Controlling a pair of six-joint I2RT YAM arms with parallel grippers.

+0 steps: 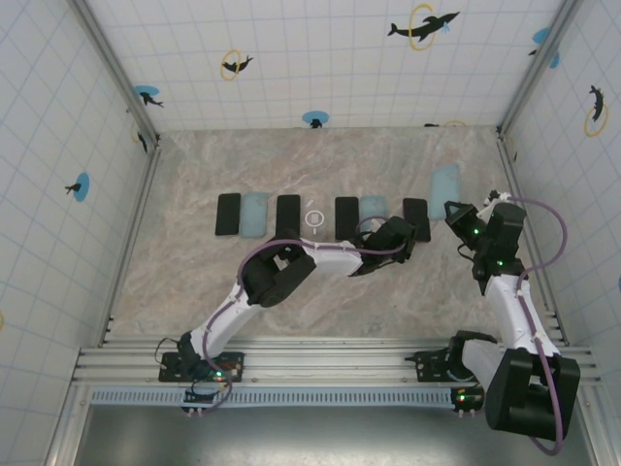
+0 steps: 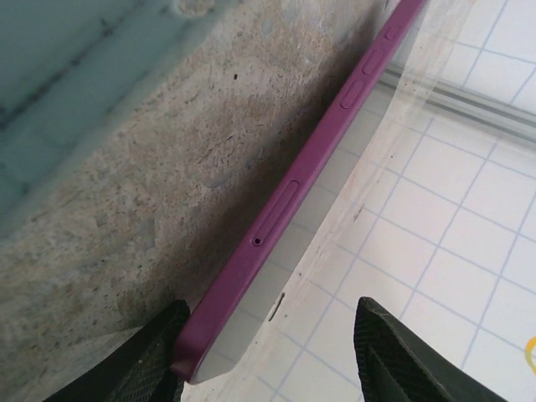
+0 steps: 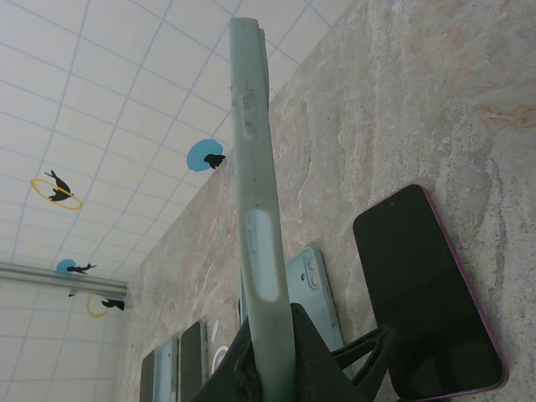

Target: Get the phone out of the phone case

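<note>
Two arms logged | left end effector (image 2: 272, 335) was half open astride the phone (image 2: 276, 226) end, gripping nothing | right end effector (image 3: 272, 356) clamped the case (image 3: 255, 209), upright beside the phone | phone lay flat on surface (image 2: 126, 209); judged stiff, slippery: take its long edges.

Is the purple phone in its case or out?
Out: the phone lies bare on the table; the right gripper holds the blue case apart.

You can read no text, number or brand name in these views. The dolphin stickers (image 1: 423, 26) on the walls (image 1: 320, 68) carry pictures, not letters.
</note>
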